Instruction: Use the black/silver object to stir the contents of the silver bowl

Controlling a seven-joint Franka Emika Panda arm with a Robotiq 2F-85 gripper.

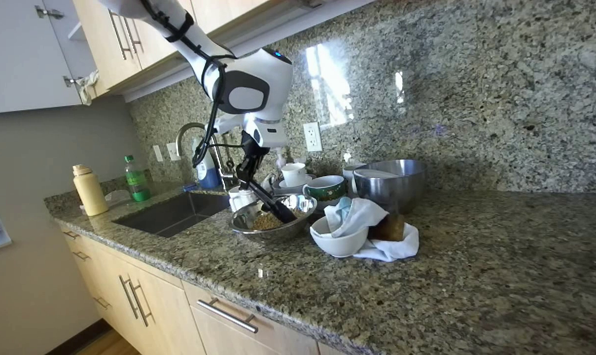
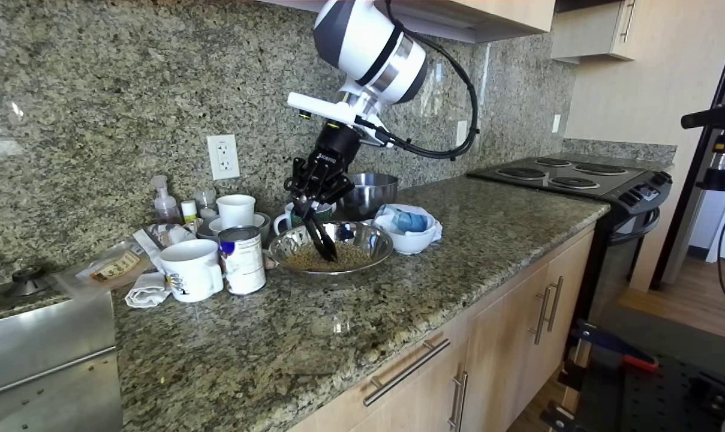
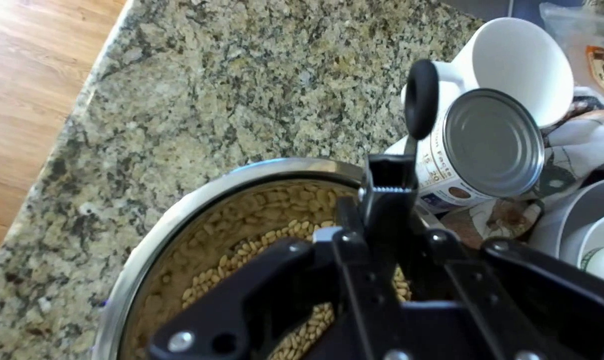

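Note:
The silver bowl (image 1: 273,235) (image 2: 374,237) stands on the counter with tan grains (image 1: 265,222) (image 2: 353,257) in it. Its rim (image 3: 119,300) and the grains (image 3: 309,327) also show in the wrist view. My gripper (image 1: 248,172) (image 2: 307,201) is above the bowl, shut on the black/silver object (image 1: 280,211) (image 2: 320,238). The object slants down, and its black lower end rests among the grains; its very tip is hidden. In the wrist view, the gripper fingers (image 3: 381,220) close on the object's upper body (image 3: 390,202), and its black loop end sticks out beyond them.
A can (image 2: 242,264) (image 3: 494,142) and a white mug (image 2: 192,270) (image 3: 521,70) stand close beside the bowl. A white bowl with cloths (image 1: 339,241) (image 2: 407,240) stands on its other side. A steel pot (image 1: 391,187) and cups are behind. A sink (image 1: 179,217) lies beyond.

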